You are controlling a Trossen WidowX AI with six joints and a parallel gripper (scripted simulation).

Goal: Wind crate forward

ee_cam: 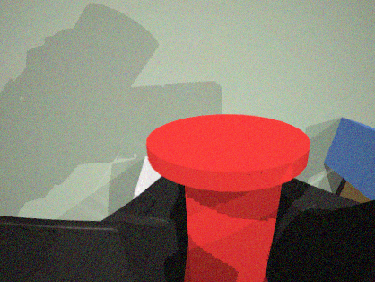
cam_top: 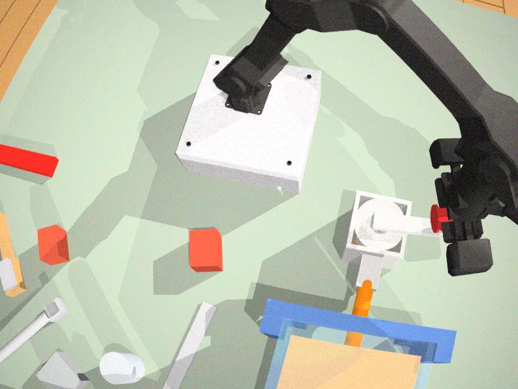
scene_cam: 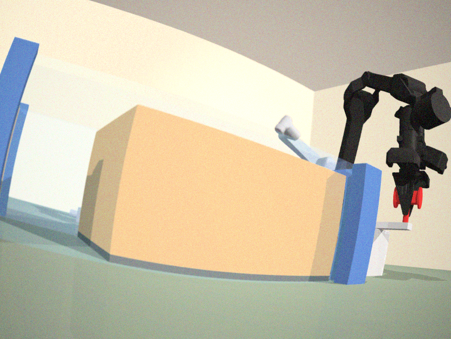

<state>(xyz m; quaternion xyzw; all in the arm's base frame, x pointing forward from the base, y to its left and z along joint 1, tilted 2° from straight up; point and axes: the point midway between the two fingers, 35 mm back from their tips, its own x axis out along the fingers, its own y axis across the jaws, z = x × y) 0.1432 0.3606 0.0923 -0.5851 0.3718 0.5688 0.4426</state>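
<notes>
The crate (cam_top: 351,364) (scene_cam: 226,197) is a plain tan box, matt and faintly grainy, with straight edges and a thin grey base. It sits flat on the table (cam_top: 167,201) (scene_cam: 182,310) inside the clear-panelled cubby, its long axis running back from the blue frame (cam_top: 360,324) (scene_cam: 359,226) at the mouth. Its front faces the winch (cam_top: 404,251) (scene_cam: 378,251), close to that frame; I can't tell whether they touch. A smooth orange strap (cam_top: 362,299) runs from the crate under the frame's top bar to the white, square, open-topped winch housing, where a ribbed round drum shows. The flat white crank arm (cam_top: 414,224) (scene_cam: 395,226) points out sideways from the drum, across the strap's line. My pincer (cam_top: 460,223) (scene_cam: 407,209) (ee_cam: 231,233) is pointing down, partly closed, its black fingers clamped on the glossy red spool-shaped knob (cam_top: 437,218) (scene_cam: 417,198) (ee_cam: 229,144) at the crank's outer end. Farther off lie two orange-red blocks (cam_top: 205,249) (cam_top: 52,244) and a pale flat bar (cam_top: 190,343).
</notes>
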